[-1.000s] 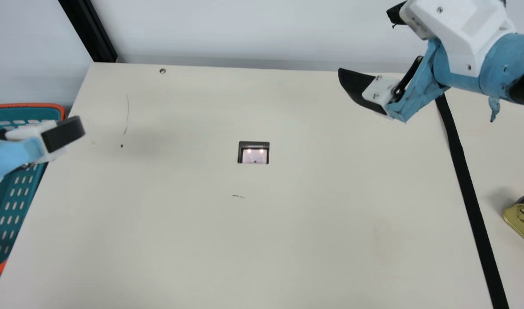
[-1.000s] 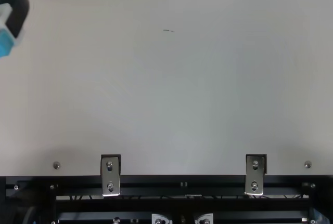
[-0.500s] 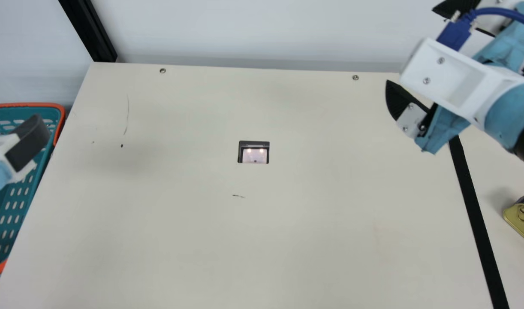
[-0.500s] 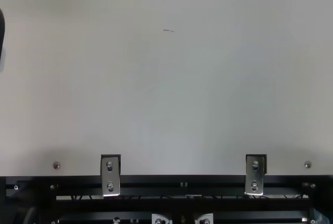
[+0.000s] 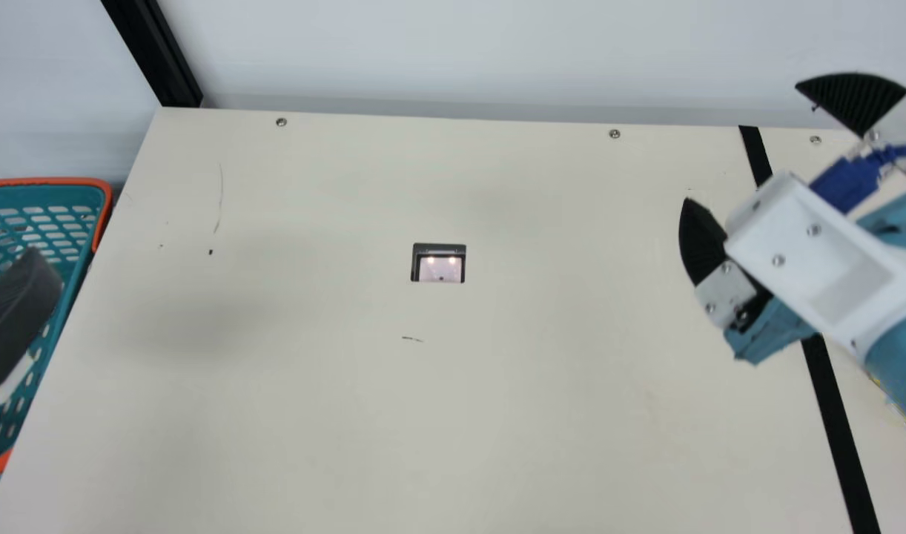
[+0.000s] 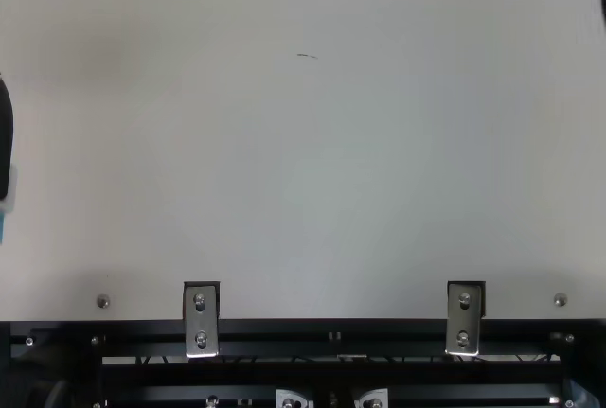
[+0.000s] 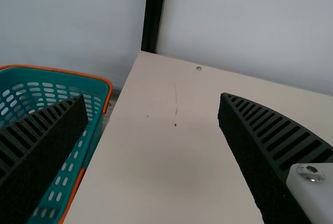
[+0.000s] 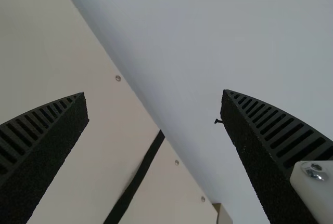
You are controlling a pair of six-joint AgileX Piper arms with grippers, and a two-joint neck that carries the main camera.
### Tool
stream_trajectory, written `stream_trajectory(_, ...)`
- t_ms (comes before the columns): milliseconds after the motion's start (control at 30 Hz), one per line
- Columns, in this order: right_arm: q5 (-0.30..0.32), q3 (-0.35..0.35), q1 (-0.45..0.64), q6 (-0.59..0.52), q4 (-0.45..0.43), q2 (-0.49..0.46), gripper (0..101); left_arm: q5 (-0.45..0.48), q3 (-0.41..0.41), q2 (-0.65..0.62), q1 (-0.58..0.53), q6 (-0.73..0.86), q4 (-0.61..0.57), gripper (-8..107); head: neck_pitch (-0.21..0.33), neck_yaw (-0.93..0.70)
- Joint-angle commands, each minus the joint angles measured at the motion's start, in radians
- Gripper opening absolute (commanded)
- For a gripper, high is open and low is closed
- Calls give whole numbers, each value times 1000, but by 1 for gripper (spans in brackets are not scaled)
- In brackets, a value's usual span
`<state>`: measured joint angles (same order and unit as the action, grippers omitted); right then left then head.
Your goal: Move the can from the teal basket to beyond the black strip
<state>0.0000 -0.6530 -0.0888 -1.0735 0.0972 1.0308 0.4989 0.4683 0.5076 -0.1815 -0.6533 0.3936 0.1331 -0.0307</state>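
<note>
On my right arm I am holding the pincer, the right gripper (image 8: 154, 93), spread wide, its two ribbed fingers standing well apart with nothing between them, and I am seeing neither finger touching anything. My left gripper (image 7: 152, 95) is gaping just as widely and gripping nothing; in the main view one of its fingers is showing against the teal basket (image 5: 49, 181). The can (image 5: 875, 381) is lying on the table (image 5: 497, 415) beyond the black strip (image 5: 838, 430), at the right of the main view, with only thin gold slivers of it peeking out beside my right arm, so I am judging the move as good as done. I am expecting a stiff metal body, fairly light but possibly weighted by its contents, smooth enough to slip under a slanted grip and unlikely to be crushed, though a hard pinch could dent it. Were I needing it again, I would be closing squarely on two opposite side walls, low and near the middle. For now I am reckoning on clearing my arm away without knocking it.
</note>
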Motion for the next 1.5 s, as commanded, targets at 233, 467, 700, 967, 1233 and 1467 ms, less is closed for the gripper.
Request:
stream_trajectory(233, -5, 218, 1, 205, -97, -230, 101, 41, -83, -160, 31, 109, -108, 90, 3, -6)
stream_trajectory(467, 5, 324, -7, 345, -139, -360, 101, 99, -118, -267, 86, 230, -225, 90, 3, -6)
stream_trajectory(700, -6, 403, -48, 497, -101, -483, 101, 170, -131, -359, 154, 355, -349, 90, 3, -6)
stream_trajectory(967, 8, 477, -37, 619, -88, -609, 101, 262, -141, -450, 235, 483, -475, 90, 3, -6)
stream_trajectory(1233, 8, 546, -49, 750, -35, -768, 101, 322, -147, -495, 279, 564, -557, 90, 3, -6)
stream_trajectory(1467, -44, 620, -63, 837, 16, -929, 101, 333, -147, -497, 286, 584, -580, 90, 3, -6)
